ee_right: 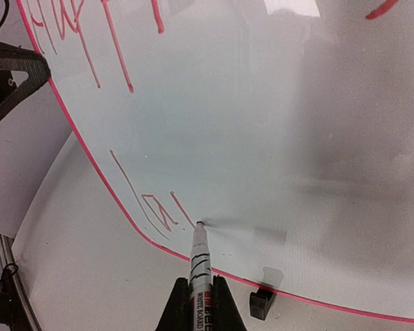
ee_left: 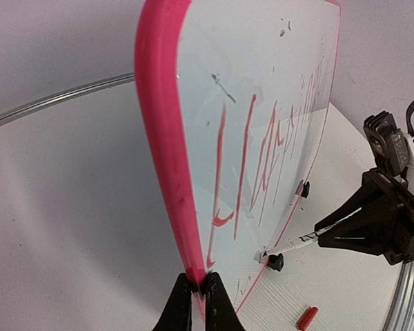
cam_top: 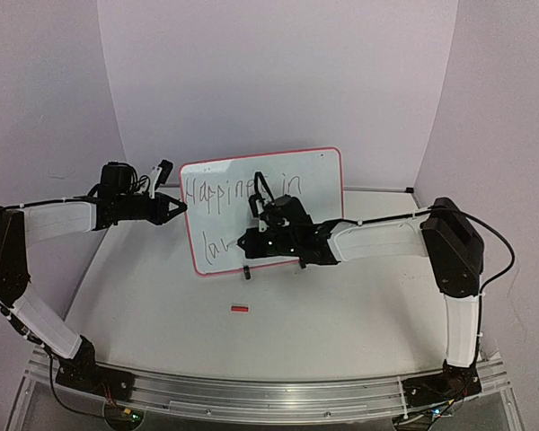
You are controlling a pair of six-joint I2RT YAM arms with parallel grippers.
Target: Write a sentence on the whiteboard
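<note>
Whiteboard (cam_top: 316, 175) bears sentence (cam_top: 217, 193) "Happiness in la", marker (ee_right: 199, 258) touching.

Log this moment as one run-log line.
left end effector: clamping whiteboard edge | right end effector: holding marker, tip on board | sentence: second line begun

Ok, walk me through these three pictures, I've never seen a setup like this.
Two robot arms are bolted to a table's near edge. The wide picture looks down from above and behind them; the other two come from cameras on each wrist. The left gripper is shut on the whiteboard, pinching its red edge to steady it. The right gripper is shut on a marker, whose tip touches the board in the second line of the sentence. So far it reads "Happiness in", then a few letters. A small red cap lies on the table.
</note>
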